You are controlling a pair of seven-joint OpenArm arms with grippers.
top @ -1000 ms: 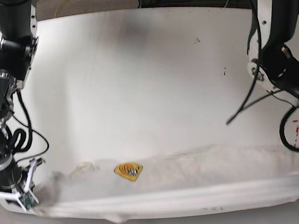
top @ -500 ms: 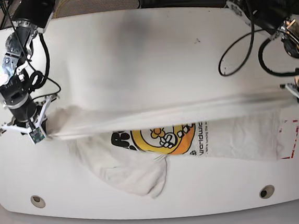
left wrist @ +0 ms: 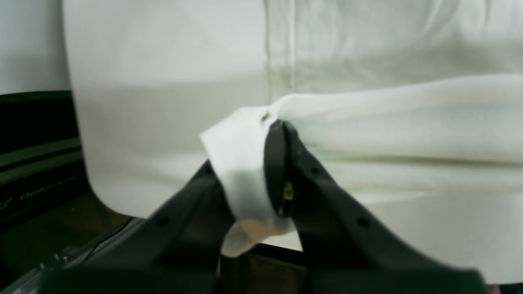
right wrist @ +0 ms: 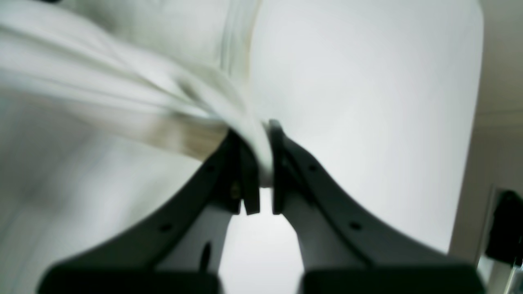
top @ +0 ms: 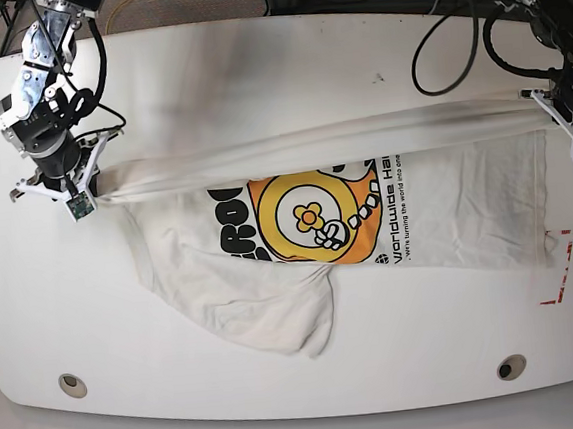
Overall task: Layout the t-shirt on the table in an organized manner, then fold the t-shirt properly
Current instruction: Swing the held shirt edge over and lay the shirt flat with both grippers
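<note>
I see both grippers, left point(top: 566, 122) and right point(top: 82, 195), pinching the t-shirt point(top: 367, 217), now carried farther up the table point(top: 254, 67), graphic more exposed.

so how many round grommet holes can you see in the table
2. One grommet hole sits near the front edge of the table on the base view's left, the other near the front right. The t-shirt could hide more.
</note>
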